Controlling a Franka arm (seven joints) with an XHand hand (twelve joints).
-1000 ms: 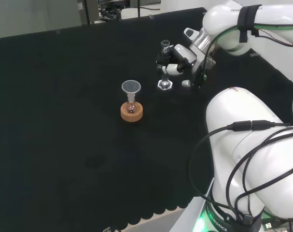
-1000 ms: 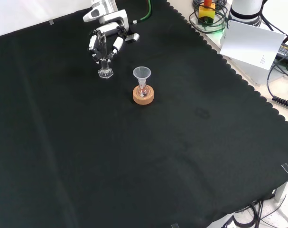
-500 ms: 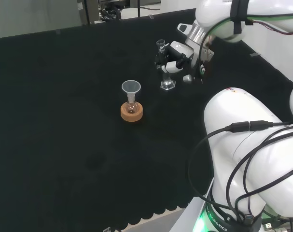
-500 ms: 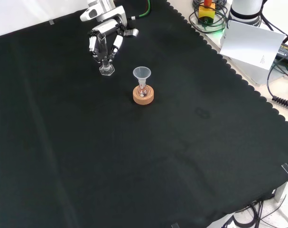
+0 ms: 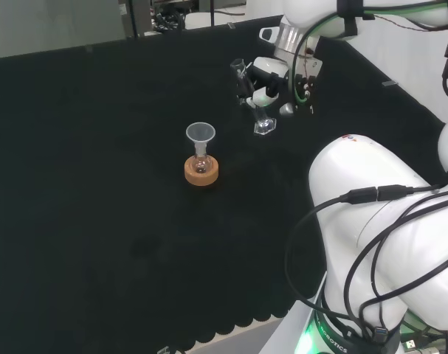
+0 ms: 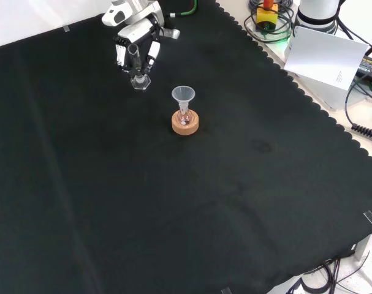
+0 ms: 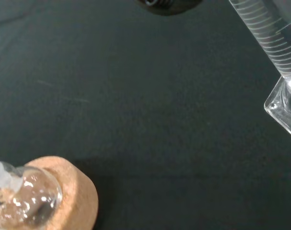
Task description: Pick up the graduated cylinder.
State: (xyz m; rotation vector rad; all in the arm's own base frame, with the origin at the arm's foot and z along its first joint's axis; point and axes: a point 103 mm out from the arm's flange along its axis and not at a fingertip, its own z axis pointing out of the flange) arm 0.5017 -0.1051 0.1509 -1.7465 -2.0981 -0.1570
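Observation:
A clear graduated cylinder (image 5: 252,96) with a hexagonal foot (image 5: 265,126) hangs tilted above the cloth, held in the black and white hand (image 5: 266,78). From the front the hand (image 6: 136,44) is curled round the cylinder (image 6: 136,64), whose foot (image 6: 140,81) is clear of the cloth. Close up, the wrist view has the cylinder's ruled tube (image 7: 270,36) and foot (image 7: 285,108) against the black cloth.
A small round flask with a clear funnel (image 5: 201,134) in its neck sits on a cork ring (image 5: 201,172); from the front the funnel (image 6: 183,95) and cork ring (image 6: 185,123) are right of the hand. The wrist view catches the flask (image 7: 25,196) on cork (image 7: 73,187). White arm links (image 5: 386,243) crowd the head view's right.
The hand has lifted the cylinder off the cloth; it rose and tipped, its foot swinging right in the head view. Flask and cork ring stayed put.

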